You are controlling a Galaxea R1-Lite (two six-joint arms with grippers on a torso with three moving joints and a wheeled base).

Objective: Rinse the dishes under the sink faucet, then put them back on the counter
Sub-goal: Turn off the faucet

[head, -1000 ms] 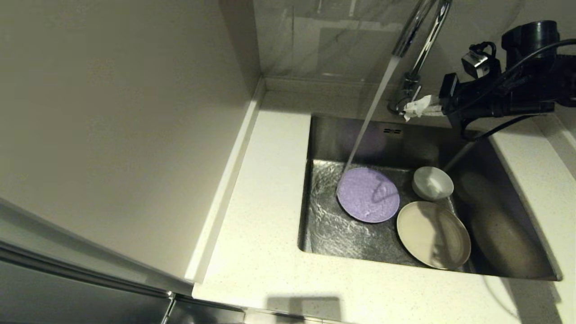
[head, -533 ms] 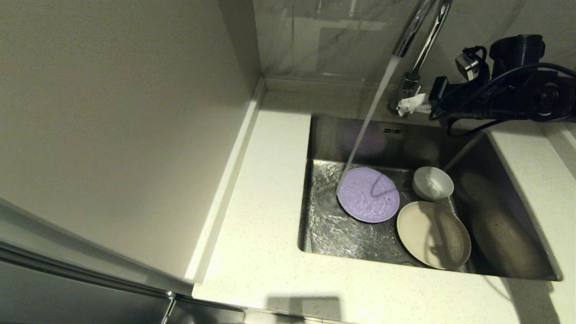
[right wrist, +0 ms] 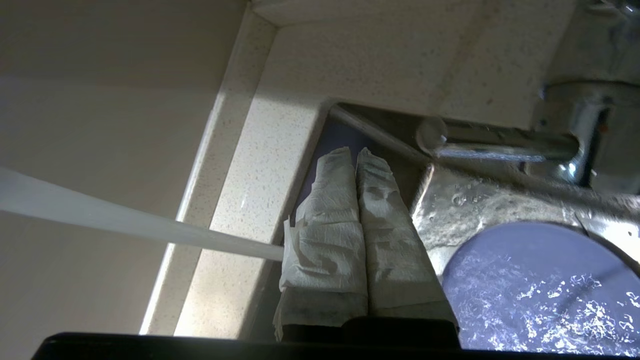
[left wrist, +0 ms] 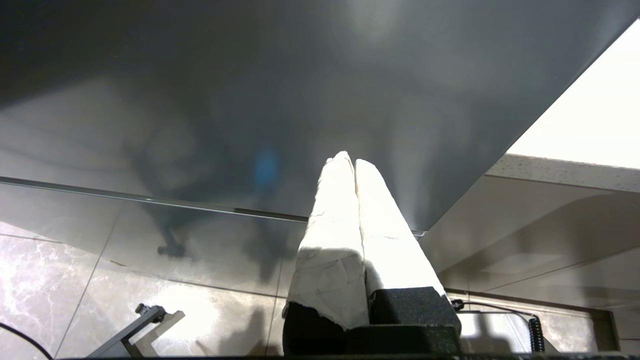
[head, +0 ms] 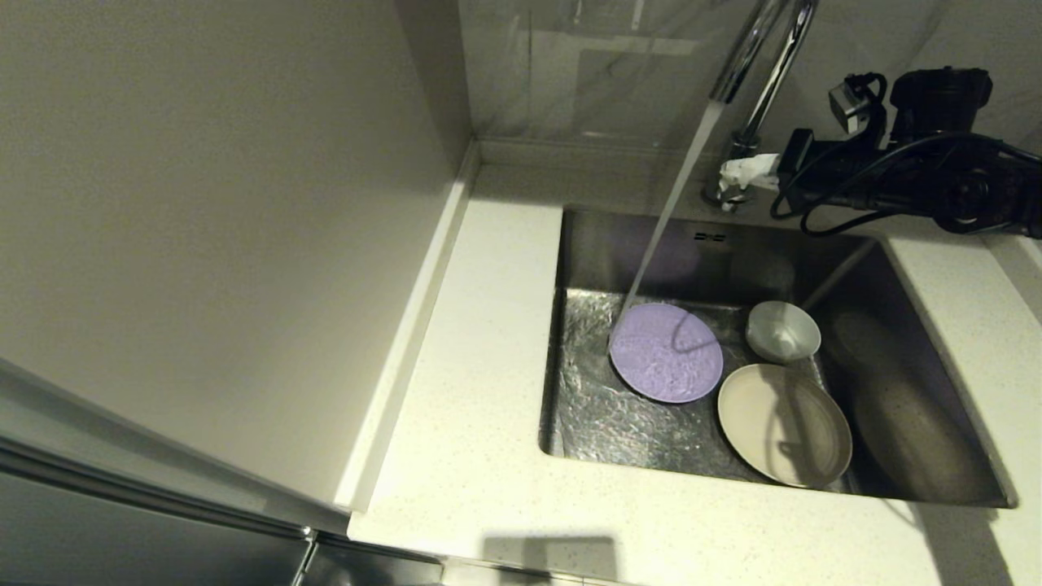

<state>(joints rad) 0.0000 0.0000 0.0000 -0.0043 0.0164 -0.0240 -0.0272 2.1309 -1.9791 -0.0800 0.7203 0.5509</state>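
Note:
Water runs from the chrome faucet (head: 761, 57) onto the lilac plate (head: 666, 352), which lies flat in the sink (head: 594, 407). The cream plate (head: 785, 424) and the small white bowl (head: 783, 330) lie beside it on the sink floor. My right gripper (head: 737, 172), fingers wrapped in white paper, is shut and empty at the faucet's base. In the right wrist view the gripper (right wrist: 356, 152) sits close beside the thin lever (right wrist: 495, 145), above the lilac plate (right wrist: 540, 290). My left gripper (left wrist: 350, 160) is shut and empty, parked low by a dark cabinet front.
The off-white counter (head: 480, 391) surrounds the sink, with a raised edge against the left wall panel (head: 203, 203). The water stream (head: 667, 212) crosses the sink's back left. The right arm's black body and cables (head: 920, 179) hang over the back right corner.
My right gripper has moved level towards the faucet's base. Water keeps running onto the lilac plate, and the dishes have not moved.

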